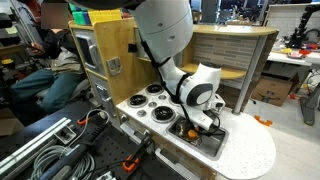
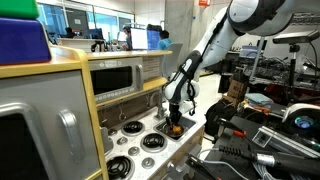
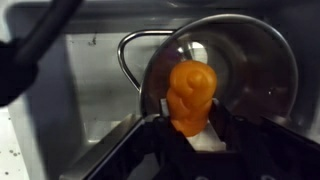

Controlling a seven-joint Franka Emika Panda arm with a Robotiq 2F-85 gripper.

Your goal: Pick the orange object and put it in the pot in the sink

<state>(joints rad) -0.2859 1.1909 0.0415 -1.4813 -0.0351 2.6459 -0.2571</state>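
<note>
White and black, the arm is bending down over the toy kitchen in both exterior views, carrying the gripper low into the sink. The black burners are lying just beside the sink. Inside the sink the pot is standing upright, its shiny round mouth facing the wrist camera and taking up much of the basin.

The orange object is down inside the pot. It is sitting nearer one side of the rim than the middle, though the wrist camera's angle may be exaggerating that. The fingers are pinching its lower part from both sides, and its knobbly top is sticking out beyond them.

The step in hand is looking like the release. Doing it well is probably coming down to two things:

- **Centring:** nudging the gripper towards the pot's middle, so the piece is not left against the side.
- **Height:** staying low while the fingers are spreading, so the fall is short.

The curved, lumpy shape may be rolling once free, so a slow opening is the safer choice.
</note>
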